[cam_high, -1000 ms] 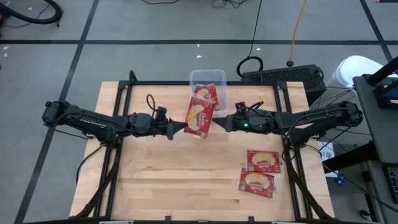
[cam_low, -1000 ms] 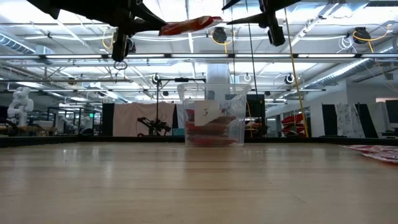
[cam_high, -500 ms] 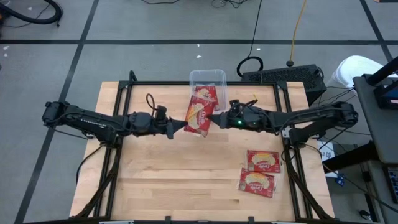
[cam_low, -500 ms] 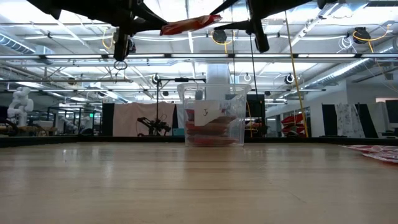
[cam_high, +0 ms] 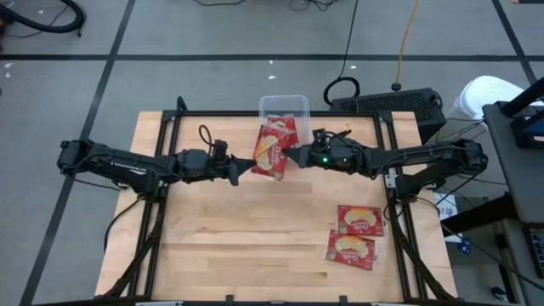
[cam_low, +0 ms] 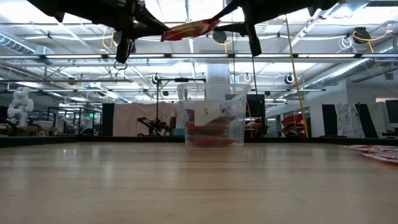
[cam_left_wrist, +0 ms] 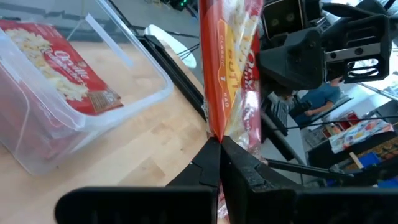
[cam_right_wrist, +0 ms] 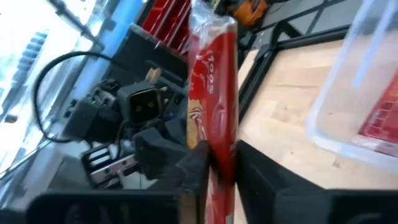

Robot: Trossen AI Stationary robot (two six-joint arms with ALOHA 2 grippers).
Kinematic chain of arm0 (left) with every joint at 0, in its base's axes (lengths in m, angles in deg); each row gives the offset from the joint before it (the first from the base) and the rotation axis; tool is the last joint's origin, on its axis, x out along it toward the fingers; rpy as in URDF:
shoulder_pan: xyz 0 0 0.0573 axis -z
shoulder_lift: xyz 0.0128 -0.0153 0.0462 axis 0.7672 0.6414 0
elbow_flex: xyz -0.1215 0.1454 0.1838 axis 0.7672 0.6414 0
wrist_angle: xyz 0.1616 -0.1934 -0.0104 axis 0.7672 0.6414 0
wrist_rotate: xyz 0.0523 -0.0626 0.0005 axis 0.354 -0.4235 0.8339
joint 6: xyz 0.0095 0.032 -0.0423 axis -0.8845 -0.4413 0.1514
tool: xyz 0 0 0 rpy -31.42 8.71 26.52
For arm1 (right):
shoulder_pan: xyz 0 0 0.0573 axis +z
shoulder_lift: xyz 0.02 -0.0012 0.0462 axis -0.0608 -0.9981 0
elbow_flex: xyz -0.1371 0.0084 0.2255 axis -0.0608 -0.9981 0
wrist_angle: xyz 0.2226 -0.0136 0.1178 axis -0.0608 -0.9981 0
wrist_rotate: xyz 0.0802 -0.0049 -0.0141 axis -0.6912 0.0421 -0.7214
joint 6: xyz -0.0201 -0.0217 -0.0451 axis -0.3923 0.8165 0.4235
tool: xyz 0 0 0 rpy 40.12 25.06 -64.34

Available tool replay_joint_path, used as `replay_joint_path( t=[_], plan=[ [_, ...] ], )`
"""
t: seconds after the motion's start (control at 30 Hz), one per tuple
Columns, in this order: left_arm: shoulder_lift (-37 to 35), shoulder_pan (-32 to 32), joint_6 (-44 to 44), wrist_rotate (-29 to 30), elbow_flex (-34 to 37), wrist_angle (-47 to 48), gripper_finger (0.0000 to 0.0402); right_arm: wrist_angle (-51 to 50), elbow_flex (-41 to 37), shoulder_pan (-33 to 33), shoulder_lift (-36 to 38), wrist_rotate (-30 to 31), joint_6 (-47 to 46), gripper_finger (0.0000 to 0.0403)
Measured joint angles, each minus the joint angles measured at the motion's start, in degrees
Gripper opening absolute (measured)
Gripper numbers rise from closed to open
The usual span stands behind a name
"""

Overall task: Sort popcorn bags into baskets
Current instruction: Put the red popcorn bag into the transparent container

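We see left gripper [cam_high: 248, 167] and right gripper [cam_high: 286, 155] both pinching one popcorn bag [cam_high: 270, 157]; opposed pulling risks tearing it, or dropping short of basket [cam_high: 284, 108] at 12 o'clock.

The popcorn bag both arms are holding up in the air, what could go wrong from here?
The held popcorn bag is pinched at opposite edges by the left pincer and right pincer; uneven pulling might tear it or slip it free. It hangs high above the table, only partly over the clear tub, so a release now could miss. The tub already holds bags, so it may land tilted.
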Motion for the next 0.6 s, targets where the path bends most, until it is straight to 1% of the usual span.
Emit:
replay_joint_path(
  t=[0.17,0.27,0.4,0.5,0.6],
  plan=[
    [0.0,-1.03,0.44,-0.42,0.0,-0.46,0.0003,0.41,0.0,-2.63,0.04,-6.29,1.93,0.0016],
    [0.0,-1.66,0.57,-0.7,0.0,-0.71,0.0015,0.55,0.0,-4.1,0.07,-8.38,2.69,0.0007],
    [0.0,-2.97,-2.63,-1.61,0.0,-1.05,0.0054,0.49,0.0,-7.48,0.02,-13.93,1.94,0.0012],
    [-0.02,-4.31,-2.76,-1.83,-0.02,-0.64,0.0091,0.22,0.0,-10.37,0.07,-17.71,1.92,0.0012],
    [-0.04,-5.97,-2.51,-1.75,-0.02,-0.17,0.0126,-0.26,0.0,-14.81,0.65,-23.04,1.66,0.0009]
  ],
)
